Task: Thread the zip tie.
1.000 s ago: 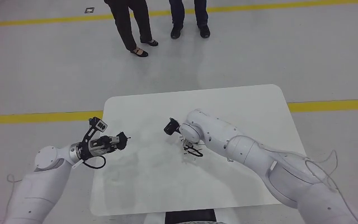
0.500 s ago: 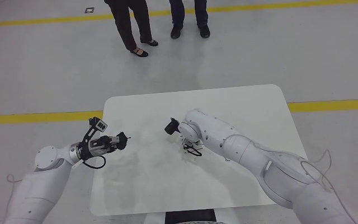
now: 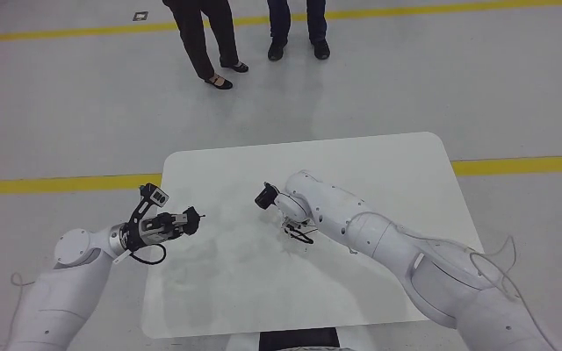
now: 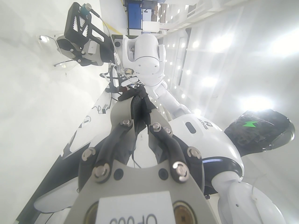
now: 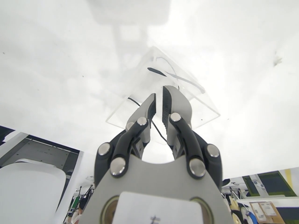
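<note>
A thin black zip tie (image 5: 157, 71) lies curled on a small clear plate (image 5: 205, 108) near the middle of the white table (image 3: 369, 167). My right gripper (image 5: 158, 89) points down at the plate. Its fingers are closed to a narrow slit, and the tie's strap crosses between them. From above, the right gripper (image 3: 294, 230) sits right by the black loops of its own cable (image 3: 304, 237). My left gripper (image 3: 191, 219) hangs over the table's left edge, well apart from the tie. Its fingers (image 4: 140, 103) are shut, with a dark bit at the tips that I cannot make out.
The right arm (image 3: 378, 232) stretches across the table from the near right corner. Bare tabletop lies between the two grippers and along the far side. Two people stand on the floor beyond the table's far edge, touching nothing.
The right gripper and its wrist have shifted slightly left and away from me, with its black cable loops shifting along. The left arm has kept still.
</note>
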